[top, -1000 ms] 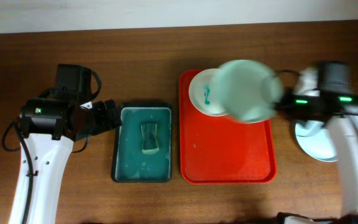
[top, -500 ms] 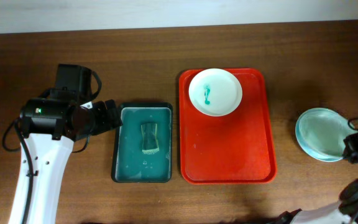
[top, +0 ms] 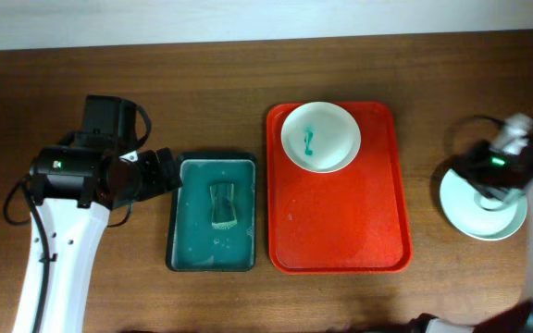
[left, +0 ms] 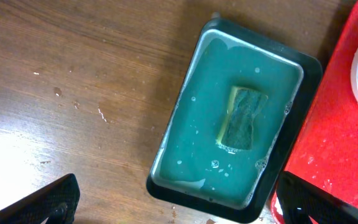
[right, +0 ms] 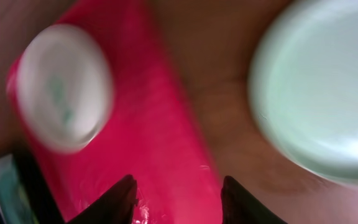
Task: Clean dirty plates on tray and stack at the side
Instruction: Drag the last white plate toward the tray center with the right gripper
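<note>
A round smeared plate (top: 320,136) sits at 12 o'clock on the shiny red tray (top: 340,231). The left gripper (left: 179,203) and right gripper (right: 178,198) stand apart.

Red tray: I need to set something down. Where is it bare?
The red plastic tray is bare from the smeared round white plate at its far end down to its near rim. Only that far end is crowded.
</note>
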`<state>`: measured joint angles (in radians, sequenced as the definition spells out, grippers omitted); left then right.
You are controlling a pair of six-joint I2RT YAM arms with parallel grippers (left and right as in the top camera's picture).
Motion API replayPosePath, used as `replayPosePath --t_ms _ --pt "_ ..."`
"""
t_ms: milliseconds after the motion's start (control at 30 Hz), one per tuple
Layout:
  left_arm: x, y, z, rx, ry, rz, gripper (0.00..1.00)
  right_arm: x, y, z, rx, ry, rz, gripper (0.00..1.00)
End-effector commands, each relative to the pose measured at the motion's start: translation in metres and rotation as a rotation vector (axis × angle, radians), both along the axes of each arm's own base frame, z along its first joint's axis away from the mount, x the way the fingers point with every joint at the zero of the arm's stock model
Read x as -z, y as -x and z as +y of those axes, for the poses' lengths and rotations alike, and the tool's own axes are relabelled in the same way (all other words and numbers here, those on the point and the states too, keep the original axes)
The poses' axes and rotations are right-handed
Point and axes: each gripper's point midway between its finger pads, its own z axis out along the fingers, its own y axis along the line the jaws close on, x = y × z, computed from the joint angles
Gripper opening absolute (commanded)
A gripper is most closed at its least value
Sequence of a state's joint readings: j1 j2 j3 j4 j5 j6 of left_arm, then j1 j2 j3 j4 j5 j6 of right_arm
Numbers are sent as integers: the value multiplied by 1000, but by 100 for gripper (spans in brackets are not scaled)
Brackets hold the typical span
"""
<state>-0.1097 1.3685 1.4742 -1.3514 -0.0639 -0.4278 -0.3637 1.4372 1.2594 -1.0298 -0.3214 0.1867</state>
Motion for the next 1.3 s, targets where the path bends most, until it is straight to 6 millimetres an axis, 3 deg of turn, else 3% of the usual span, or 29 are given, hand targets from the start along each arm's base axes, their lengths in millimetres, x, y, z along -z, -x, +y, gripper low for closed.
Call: replayPosePath --t_ms 0,100,167,300,400,433,533,600,800,933,1000,1133,1267 --pt "-8 -1 3 -4 -9 -26 99 9 -22 66 -317 136 -30 46" --pt "-8 -1 3 -4 -9 -26 99 39 -53 96 -413 279 -25 50" --pt "-8 -1 3 -4 -9 -26 99 66 -73 97 -419 353 -9 50" --pt "-8 -1 3 -4 -9 -26 99 117 -107 99 -414 335 -11 50" --pt "-8 -1 3 -4 -9 -26 99 149 -115 109 -438 274 2 50" --pt "-8 -1 3 -4 -9 -26 99 161 -113 110 -411 251 28 46" --pt "-8 -1 3 -4 -9 -26 99 174 -109 119 -387 178 61 9" --pt "-8 -1 3 -4 -9 -26 100 167 -105 128 -406 124 58 4" --pt "-8 -1 3 -4 -9 -26 99 106 -68 116 -384 113 122 4" --pt "-8 -1 3 -4 -9 -26 99 74 -16 110 -360 92 236 4" --pt "-8 -1 3 -4 -9 -26 100 80 10 107 -334 87 330 4" --pt "-8 -1 3 -4 -9 -26 99 128 61 112 -198 -1 502 4" --pt "-8 -1 3 -4 -9 -26 100 159 79 134 -72 -169 488 4"
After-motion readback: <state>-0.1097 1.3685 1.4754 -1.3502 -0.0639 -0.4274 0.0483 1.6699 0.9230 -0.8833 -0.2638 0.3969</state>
